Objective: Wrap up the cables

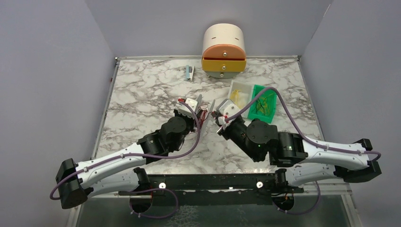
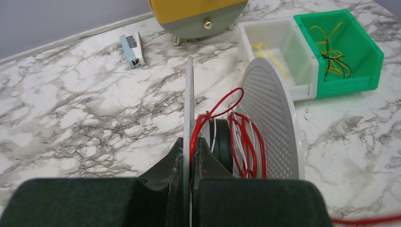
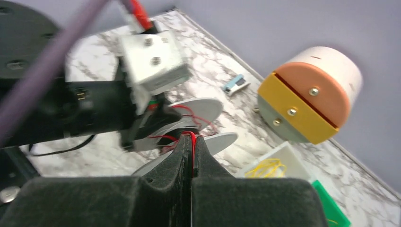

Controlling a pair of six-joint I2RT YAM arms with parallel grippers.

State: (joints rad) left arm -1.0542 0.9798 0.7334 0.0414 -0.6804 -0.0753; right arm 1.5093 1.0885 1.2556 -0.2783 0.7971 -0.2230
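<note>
Grey-veined marble table [image 1: 142, 94] lies between plain lilac walls. Near its middle the left gripper [image 2: 191, 153] is clamped on the thin solid flange of a grey spool [image 2: 269, 118], which is held up in the air on edge. The cables [image 2: 243, 142], thin red wires, loop loosely around the hub between that flange and the perforated one. Just beside it the right gripper [image 3: 191, 144] is closed, pinching a red strand. Behind stand a white bin [image 1: 239, 93], a green bin [image 1: 263, 103] and a round drawer unit [image 1: 223, 49].
</note>
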